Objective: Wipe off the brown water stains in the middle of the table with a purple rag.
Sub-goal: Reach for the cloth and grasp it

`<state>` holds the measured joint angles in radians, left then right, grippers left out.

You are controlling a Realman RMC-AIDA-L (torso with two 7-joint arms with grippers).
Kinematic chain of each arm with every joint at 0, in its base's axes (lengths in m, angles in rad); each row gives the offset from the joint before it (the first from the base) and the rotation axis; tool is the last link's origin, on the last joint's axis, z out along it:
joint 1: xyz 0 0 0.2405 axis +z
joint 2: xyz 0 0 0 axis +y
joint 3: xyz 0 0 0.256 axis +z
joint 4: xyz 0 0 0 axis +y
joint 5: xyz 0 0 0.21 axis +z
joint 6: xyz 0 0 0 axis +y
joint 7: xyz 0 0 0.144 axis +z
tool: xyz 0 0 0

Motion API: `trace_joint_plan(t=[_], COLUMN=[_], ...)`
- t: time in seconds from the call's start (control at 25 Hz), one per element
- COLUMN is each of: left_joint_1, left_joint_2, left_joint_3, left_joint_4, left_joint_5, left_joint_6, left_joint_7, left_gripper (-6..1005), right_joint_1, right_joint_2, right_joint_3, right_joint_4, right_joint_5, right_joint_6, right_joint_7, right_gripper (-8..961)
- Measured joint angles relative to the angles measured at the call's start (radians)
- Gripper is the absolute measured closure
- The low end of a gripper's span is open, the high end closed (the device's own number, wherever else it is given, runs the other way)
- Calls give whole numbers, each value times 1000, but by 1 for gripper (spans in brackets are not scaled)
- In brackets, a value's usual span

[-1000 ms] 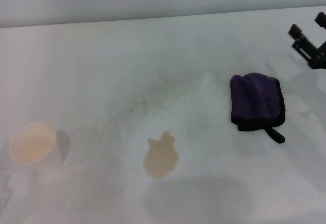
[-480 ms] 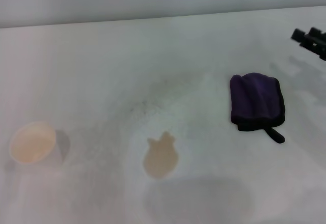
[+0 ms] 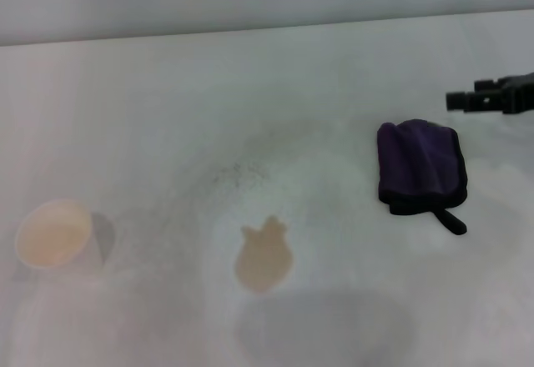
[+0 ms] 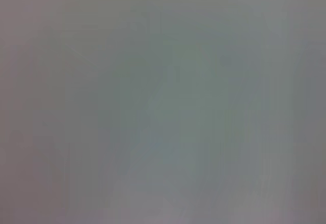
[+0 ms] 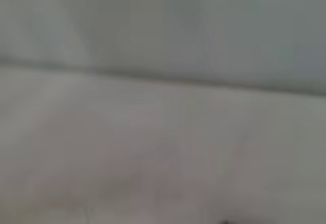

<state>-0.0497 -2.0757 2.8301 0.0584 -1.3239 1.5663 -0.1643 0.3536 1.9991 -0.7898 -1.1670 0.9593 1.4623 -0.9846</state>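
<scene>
In the head view the right gripper (image 3: 464, 100) pokes in from the right edge, above the purple rag (image 3: 420, 167); its fingers' spread I can't tell. The brown water stains (image 3: 264, 256) sit lower centre on the table (image 3: 150, 117), a paper cup (image 3: 53, 233) at lower left. Both wrist views show only blurred pale surface.

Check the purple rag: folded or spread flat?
Folded. The purple rag lies on the table as a thick bunched bundle with ridges, loop tab out front. Right gripper is beside it, not touching.
</scene>
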Motion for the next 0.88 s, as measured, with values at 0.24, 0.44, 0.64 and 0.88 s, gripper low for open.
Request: trace_joint_plan(t=[0.24, 0.44, 0.64, 0.88], left_joint_1=[-16, -33, -49, -64], left_joint_2=[0, 0, 0, 0], left_joint_3=[0, 0, 0, 7], left_joint_4=[-23, -37, -43, -62], left_joint_5=[-3, -4, -3, 4], left_joint_6=[7, 8, 9, 9], left_joint_7=[1, 2, 4, 5], left_gripper=[105, 105, 105, 105], right_joint_1=[45, 102, 189, 284], right_joint_2=[9, 10, 14, 15], right_joint_3=[-202, -314, -475, -555], right_joint_4=[-190, -210, -126, 31], right_joint_5=[-228, -279, -401, -500], right_joint_6=[27, 47, -9, -84], right_joint_7=[226, 332, 432, 504], right_gripper=[218, 219, 219, 219])
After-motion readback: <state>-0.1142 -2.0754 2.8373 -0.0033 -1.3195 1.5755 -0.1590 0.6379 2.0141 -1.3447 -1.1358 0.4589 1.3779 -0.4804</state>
